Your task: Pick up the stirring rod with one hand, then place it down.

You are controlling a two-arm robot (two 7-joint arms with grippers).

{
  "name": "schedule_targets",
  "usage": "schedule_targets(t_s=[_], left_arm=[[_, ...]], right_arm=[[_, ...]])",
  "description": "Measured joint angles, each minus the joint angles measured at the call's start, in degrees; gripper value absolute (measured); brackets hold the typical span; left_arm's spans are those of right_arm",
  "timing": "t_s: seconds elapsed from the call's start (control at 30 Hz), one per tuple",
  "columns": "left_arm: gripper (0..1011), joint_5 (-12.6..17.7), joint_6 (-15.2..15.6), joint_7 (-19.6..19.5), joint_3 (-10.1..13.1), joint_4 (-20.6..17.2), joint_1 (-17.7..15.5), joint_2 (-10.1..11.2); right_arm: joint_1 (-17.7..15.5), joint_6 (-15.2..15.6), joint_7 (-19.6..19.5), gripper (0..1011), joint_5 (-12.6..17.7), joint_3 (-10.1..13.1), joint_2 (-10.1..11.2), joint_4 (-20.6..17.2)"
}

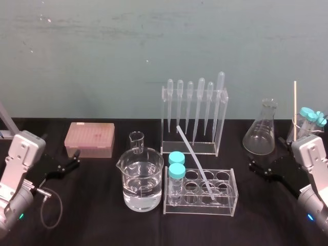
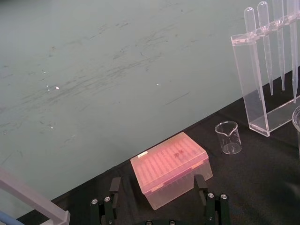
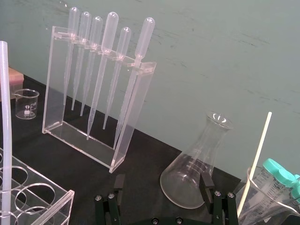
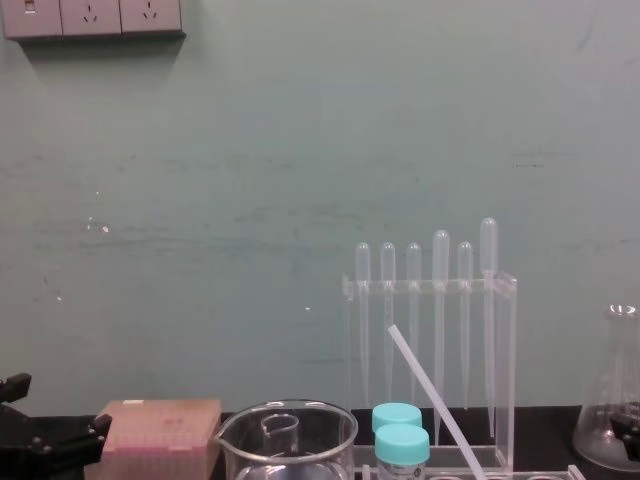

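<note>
Two spread, empty: left end effector (image 2: 157, 185), right end effector (image 3: 162, 180), at table (image 1: 102, 205) sides; stirring rod (image 1: 195, 161) leaning in rack (image 1: 233, 205), centre.

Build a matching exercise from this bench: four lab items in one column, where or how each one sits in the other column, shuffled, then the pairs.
Things
1. stirring rod
2. pipettes
3. large beaker
4. pink box

Place or state
A. partly filled with clear liquid
B. hanging upright in the tall clear stand
C. farthest to the robot's left of the four
D. leaning at a slant, lower end in the tube rack

Pairs: 1-D, 2-B, 3-A, 4-C
</note>
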Motion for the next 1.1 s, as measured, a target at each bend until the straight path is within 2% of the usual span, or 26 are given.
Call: schedule_targets(t_s=[1.1], left_arm=[[1000,0.0,0.0,0.0,0.0,0.0,0.0,0.0]], right_arm=[[0.0,0.0,0.0,1003,0.0,0.0,0.0,0.0]])
